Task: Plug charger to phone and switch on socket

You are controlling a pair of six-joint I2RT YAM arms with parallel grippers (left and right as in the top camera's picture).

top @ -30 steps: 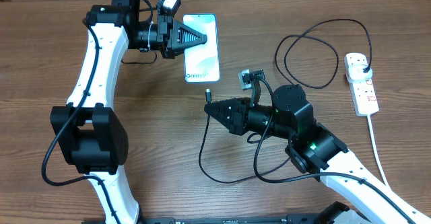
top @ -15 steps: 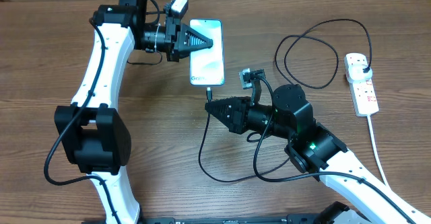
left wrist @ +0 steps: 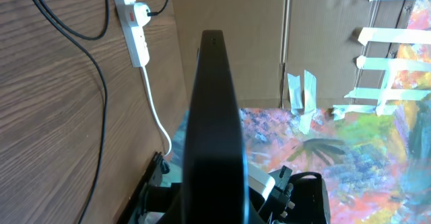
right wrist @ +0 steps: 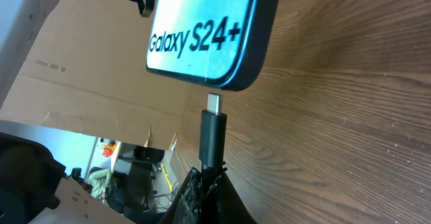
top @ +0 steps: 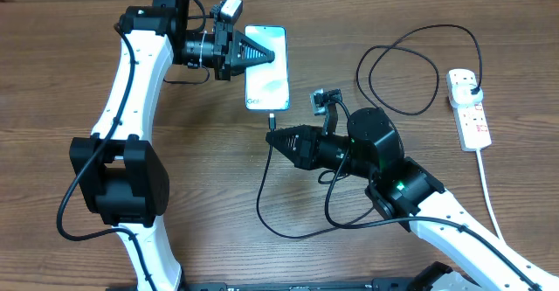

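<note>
Phone [top: 266,79]: held up above table [top: 70,81] by left gripper, screen lit, reading Galaxy S24+. Left gripper [top: 278,57]: fingers closed on phone's far half. Right gripper [right wrist: 205,177]: pinching charger connector [right wrist: 214,126], bare metal tip just short of phone's near edge, lined up, not inserted. Power strip [top: 469,107]: well right of phone, black plug [top: 472,83] seated at its far end, white cord [top: 489,195] trailing nearer.

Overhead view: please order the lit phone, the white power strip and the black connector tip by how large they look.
1. Slim rectangular smartphone with lit pale screen, widest.
2. White elongated plastic power strip, similar length, narrower.
3. Small black cable connector tip, far smallest.
</note>
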